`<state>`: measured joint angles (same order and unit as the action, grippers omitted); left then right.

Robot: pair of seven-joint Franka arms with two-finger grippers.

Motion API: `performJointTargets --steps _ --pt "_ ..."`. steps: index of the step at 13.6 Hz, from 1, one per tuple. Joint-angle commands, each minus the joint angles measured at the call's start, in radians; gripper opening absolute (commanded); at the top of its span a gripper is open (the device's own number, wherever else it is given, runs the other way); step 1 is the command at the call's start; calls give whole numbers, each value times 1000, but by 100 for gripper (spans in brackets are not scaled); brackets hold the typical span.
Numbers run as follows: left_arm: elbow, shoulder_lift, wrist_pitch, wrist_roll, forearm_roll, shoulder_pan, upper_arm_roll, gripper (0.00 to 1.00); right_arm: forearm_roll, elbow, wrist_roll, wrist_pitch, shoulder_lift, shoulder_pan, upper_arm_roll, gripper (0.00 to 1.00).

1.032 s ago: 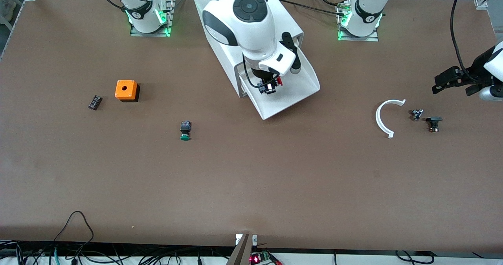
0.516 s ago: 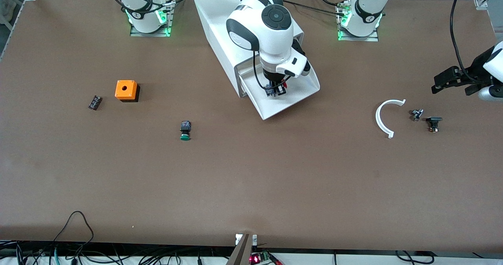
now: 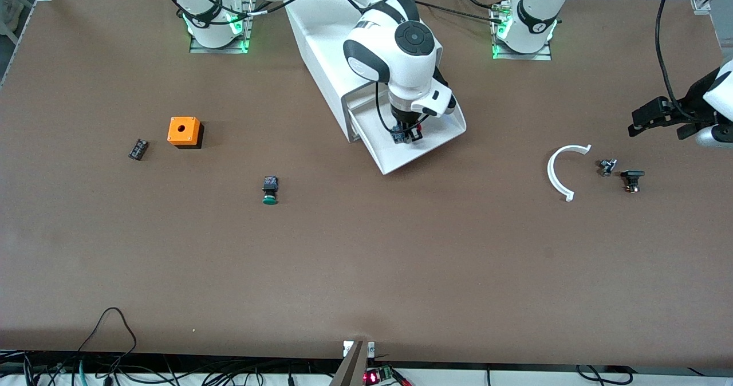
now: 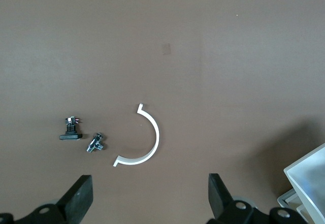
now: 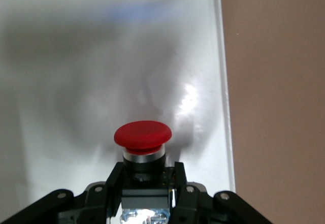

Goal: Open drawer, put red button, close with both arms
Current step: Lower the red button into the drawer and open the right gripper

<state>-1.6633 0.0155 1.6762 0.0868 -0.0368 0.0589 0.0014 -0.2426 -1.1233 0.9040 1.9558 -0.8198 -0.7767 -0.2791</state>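
The white cabinet [image 3: 326, 36] stands at the table's back middle with its lowest drawer [image 3: 441, 140] pulled open toward the front camera. My right gripper [image 3: 406, 134] is down inside the open drawer, shut on the red button [image 5: 142, 135]; its black body is clamped between the fingers [image 5: 112, 183] and its red cap points sideways. In the front view the button's dark body and a bit of its red cap show under the wrist. My left gripper [image 3: 658, 117] is open and empty, waiting above the table at the left arm's end.
A green-capped button [image 3: 270, 190] lies nearer the camera, toward the right arm's end. An orange box with a hole [image 3: 184, 132] and a small black part [image 3: 138, 149] lie farther toward that end. A white half ring [image 3: 561, 171], a metal part [image 3: 607, 166] and a black part [image 3: 632, 180] lie below my left gripper.
My right arm has moved toward the left arm's end and down into the open drawer, carrying the red button. The left arm has not moved.
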Motion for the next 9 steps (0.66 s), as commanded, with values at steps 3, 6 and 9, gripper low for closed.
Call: performJointTargets --steps 3,6,9 --pt "16 4 -16 -1 -6 -7 8 100 -11 37 -152 -44 5 -12 6 100" --pt "14 8 -12 -1 -12 -8 14 100 -14 39 -336 -46 82 -1 14 100" --pt "4 20 32 -13 -17 -19 2 100 -17 36 -465 -48 146 28 85 100"
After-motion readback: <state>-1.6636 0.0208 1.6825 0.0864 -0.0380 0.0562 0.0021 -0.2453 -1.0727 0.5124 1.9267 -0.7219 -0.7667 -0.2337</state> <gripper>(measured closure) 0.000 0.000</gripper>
